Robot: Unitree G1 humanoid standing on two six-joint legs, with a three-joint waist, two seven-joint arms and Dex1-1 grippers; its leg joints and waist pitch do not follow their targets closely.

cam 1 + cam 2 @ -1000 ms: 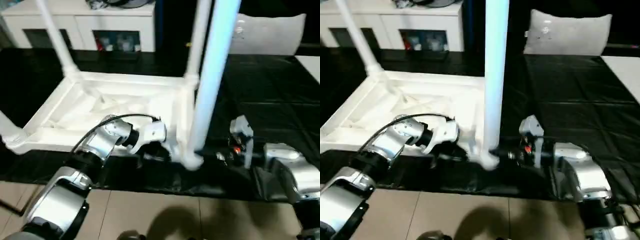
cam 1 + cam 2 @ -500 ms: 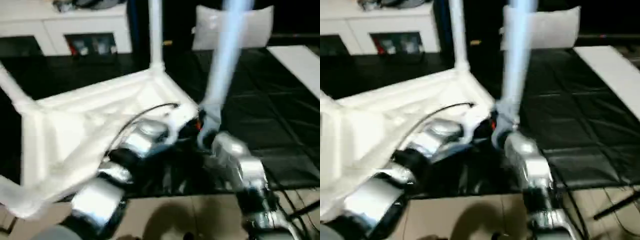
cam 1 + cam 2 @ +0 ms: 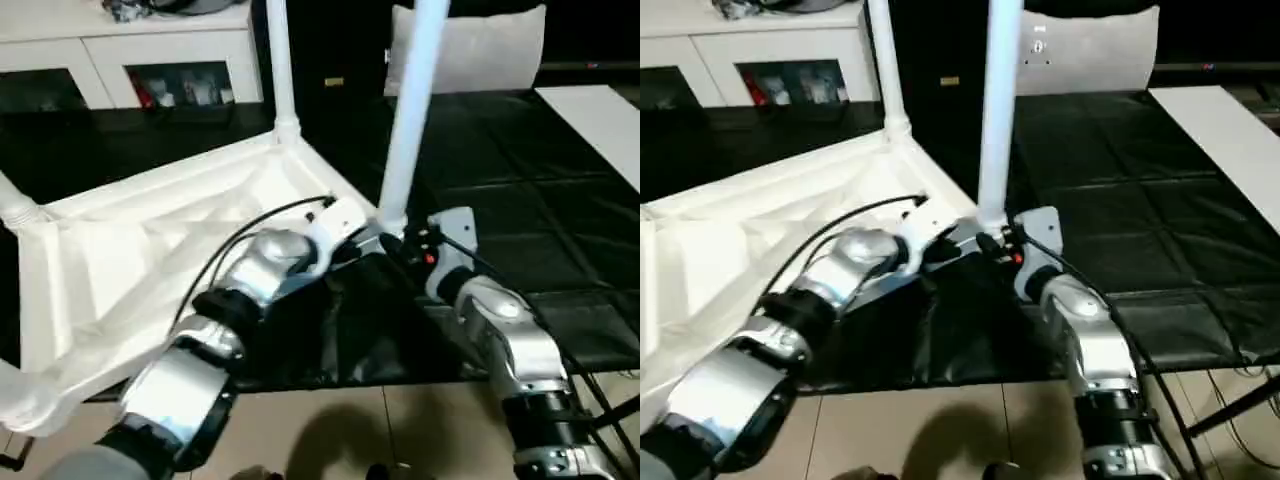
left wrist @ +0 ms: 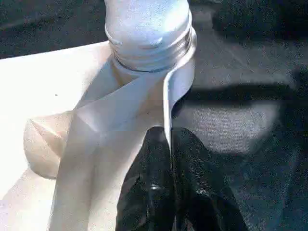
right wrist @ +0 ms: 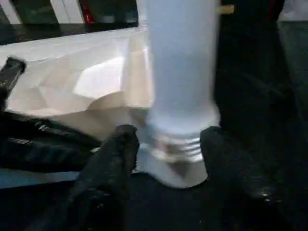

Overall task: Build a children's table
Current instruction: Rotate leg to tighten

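Two grippers are working for us at the upturned table top point(image 3: 150, 240) on black sheeting: our left gripper point(image 4: 169, 144) is pinching its rim, our right gripper point(image 5: 168, 139) is straddling, half-open, the upright leg point(image 3: 405, 130).

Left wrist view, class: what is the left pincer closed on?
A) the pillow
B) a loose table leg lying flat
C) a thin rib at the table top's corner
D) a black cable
C: the left pincer has its black fingers pressed together on a thin white rib of the table top, just below the corner socket holding the leg.
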